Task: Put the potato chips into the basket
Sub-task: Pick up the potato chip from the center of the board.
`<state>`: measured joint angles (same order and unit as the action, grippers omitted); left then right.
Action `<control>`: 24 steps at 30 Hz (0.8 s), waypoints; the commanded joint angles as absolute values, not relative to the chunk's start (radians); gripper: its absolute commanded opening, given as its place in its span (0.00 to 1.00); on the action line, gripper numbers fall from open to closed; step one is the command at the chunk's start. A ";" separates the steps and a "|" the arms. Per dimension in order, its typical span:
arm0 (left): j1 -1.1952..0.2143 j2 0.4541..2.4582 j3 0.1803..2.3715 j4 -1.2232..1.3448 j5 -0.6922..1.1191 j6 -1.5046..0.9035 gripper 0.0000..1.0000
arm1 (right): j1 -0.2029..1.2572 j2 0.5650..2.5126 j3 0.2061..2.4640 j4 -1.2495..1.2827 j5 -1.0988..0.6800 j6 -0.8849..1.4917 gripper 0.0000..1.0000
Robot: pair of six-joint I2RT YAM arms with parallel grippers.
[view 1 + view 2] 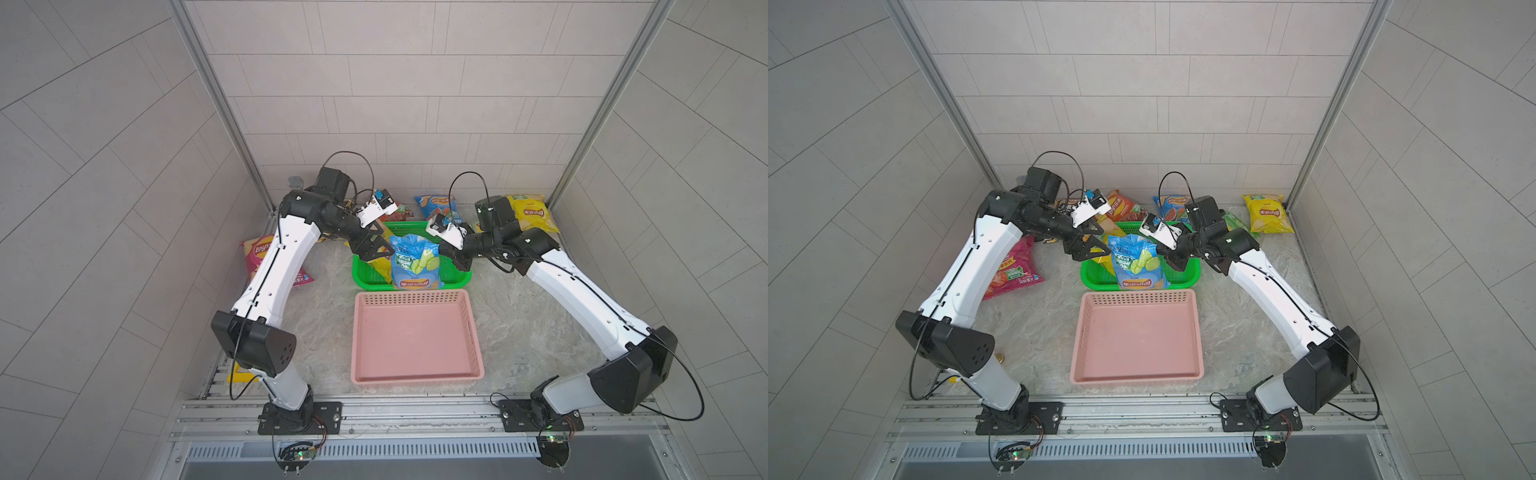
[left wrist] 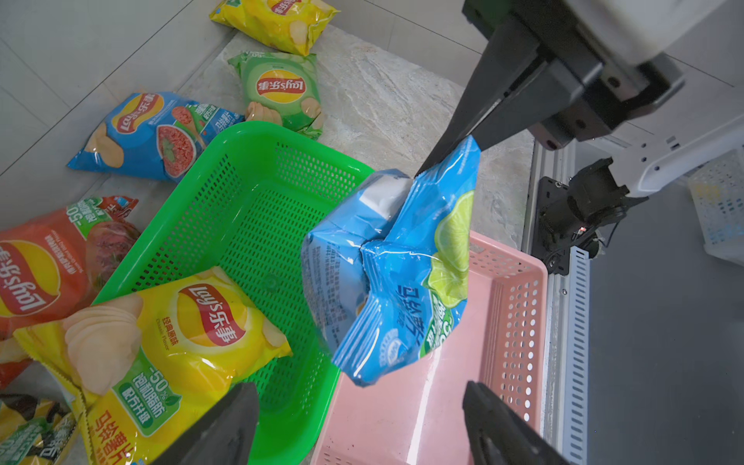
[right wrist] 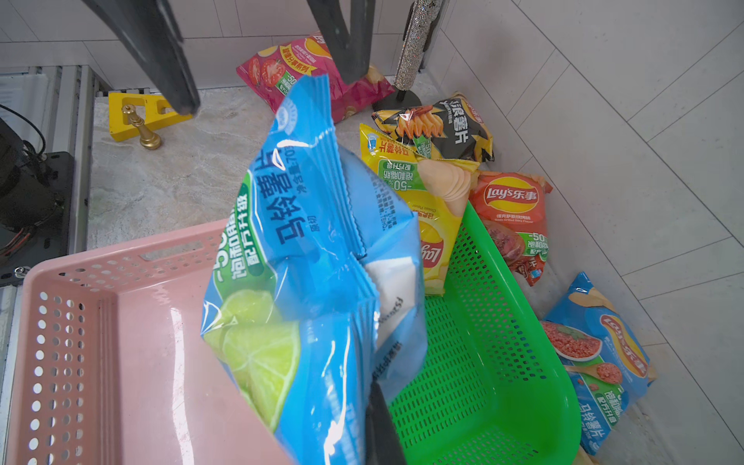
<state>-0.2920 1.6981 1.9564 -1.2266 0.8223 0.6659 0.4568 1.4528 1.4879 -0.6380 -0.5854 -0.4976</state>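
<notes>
As right fingers (image 2: 481, 104) pinch it, blue bag (image 1: 415, 262) hangs beside left fingers (image 2: 217, 430).

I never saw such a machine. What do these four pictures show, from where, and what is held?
Two robot arms stand at a table, each ending in a two-finger gripper. Two pictures look down from above; two come from cameras on the wrists. The right gripper is shut on a corner of a light blue chip bag, in the air near the green basket. The left gripper is open beside it, holding nothing. A yellow bag lies partly in the green basket; the pink basket is empty. More bags lie around.
</notes>
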 commanded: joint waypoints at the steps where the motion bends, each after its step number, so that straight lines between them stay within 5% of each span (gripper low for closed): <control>1: -0.311 1.724 2.001 -1.306 0.869 0.725 0.80 | 0.467 1.431 1.488 -0.631 -0.621 -0.506 0.00; 18: -0.353 1.787 2.023 -1.364 0.877 0.758 0.02 | 0.477 1.435 1.482 -0.617 -0.580 -0.493 0.00; 21: -0.354 1.789 2.026 -1.364 0.870 0.745 0.00 | 0.476 1.429 1.471 -0.584 -0.503 -0.454 0.00; 22: -0.353 1.787 2.028 -1.360 0.866 0.734 0.00 | 0.476 1.424 1.463 -0.564 -0.453 -0.426 0.03; 24: -0.353 1.788 2.031 -1.342 0.856 0.702 0.00 | 0.472 1.409 1.444 -0.532 -0.367 -0.390 0.25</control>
